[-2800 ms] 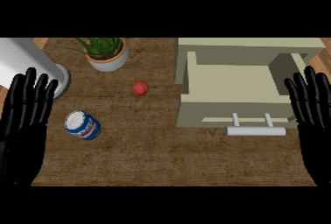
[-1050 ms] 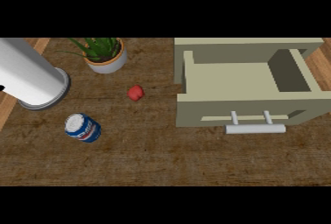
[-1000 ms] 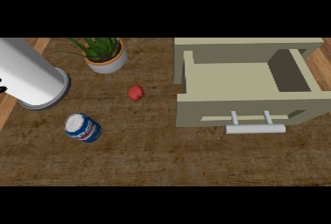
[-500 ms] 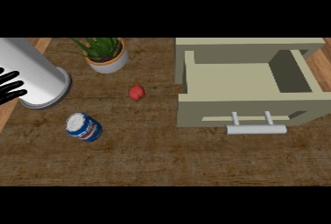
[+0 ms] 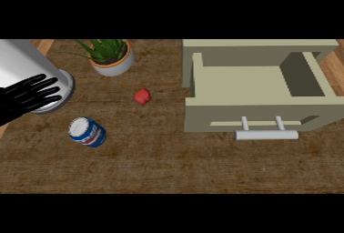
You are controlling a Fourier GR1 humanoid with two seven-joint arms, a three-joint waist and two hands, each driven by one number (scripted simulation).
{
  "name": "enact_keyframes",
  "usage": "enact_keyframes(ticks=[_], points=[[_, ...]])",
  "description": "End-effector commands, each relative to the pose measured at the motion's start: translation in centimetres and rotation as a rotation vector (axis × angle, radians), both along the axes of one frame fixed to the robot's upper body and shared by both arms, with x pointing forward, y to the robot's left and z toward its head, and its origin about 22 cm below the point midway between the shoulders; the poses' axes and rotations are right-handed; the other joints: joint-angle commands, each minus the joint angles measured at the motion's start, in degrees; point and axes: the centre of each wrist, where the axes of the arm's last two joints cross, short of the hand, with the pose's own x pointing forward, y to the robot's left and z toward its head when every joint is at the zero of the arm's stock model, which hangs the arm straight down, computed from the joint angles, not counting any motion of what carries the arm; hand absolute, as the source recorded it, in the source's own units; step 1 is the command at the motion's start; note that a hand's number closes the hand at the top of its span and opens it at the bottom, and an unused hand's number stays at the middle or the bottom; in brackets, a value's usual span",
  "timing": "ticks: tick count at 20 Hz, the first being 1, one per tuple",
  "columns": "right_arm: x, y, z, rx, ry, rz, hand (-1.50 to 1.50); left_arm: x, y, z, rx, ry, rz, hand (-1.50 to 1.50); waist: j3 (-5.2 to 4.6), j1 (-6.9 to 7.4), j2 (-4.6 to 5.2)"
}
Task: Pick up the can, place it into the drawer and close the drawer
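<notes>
Can [image 5: 87,132] sits on the counter [image 5: 168,168] near its left edge, white top up and blue side showing, in the same spot as in every earlier frame. It is well apart from the drawer [image 5: 255,86], which stands pulled open at the counter's right side exactly as before, with its pale inside bare and its bar handle [image 5: 266,134] facing the near edge.

What has changed is the left hand [image 5: 27,95]. Nearly three seconds ago both hands rested with fingers up, one at each side edge. About a second ago neither hand showed at all. Half a second ago only the black fingertips of the left hand poked in at the left edge. Now more of the hand is in view, coming in from that edge with its fingers straight and spread apart, holding nothing. It overlaps the lower end of the big white cylinder [image 5: 30,68] lying at the far left corner; whether it touches the cylinder cannot be told. The hand is beyond the can and to its left, near it but not in contact. The right hand has not come back into view.

The small red object [image 5: 142,96] between can and drawer, and the potted plant [image 5: 107,57] at the far edge, lie as they did before.
</notes>
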Motion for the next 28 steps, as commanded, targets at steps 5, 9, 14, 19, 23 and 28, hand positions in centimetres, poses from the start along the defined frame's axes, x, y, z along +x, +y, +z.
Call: enact_keyframes(ticks=[5,9,14,19,23,28], points=[[-0.2,-1.7,-0.4,0.012,-0.024,-0.003,-1.50,0.1,-3.1,-4.4,0.045,0.011,0.010,-1.50,-0.03,0.02,0.06],[-0.8,-1.0,0.9,0.013,0.003,-0.008,-1.50,0.1,-3.1,-5.8,0.074,0.001,0.035,-1.50,-0.06,-0.02,0.07],[-1.2,-1.8,0.5,0.005,0.009,0.026,-1.50,0.2,-1.5,-8.0,0.076,-0.006,0.080,-1.50,-0.09,-0.30,0.18],[-0.6,-1.9,0.3,0.013,0.027,0.008,-1.50,-1.3,-2.3,-11.1,0.073,-0.001,0.132,-1.50,-0.10,0.00,0.21],[-1.8,-0.7,1.1,0.008,-0.004,0.022,-1.50,-0.9,-1.2,-11.9,0.097,0.009,0.153,-1.50,-0.13,-0.51,0.26],[-1.5,-1.3,-0.4,0.004,-0.007,0.036,-1.50,-0.1,-1.9,-13.1,0.128,0.016,0.174,-1.50,-0.13,-0.78,0.37]])
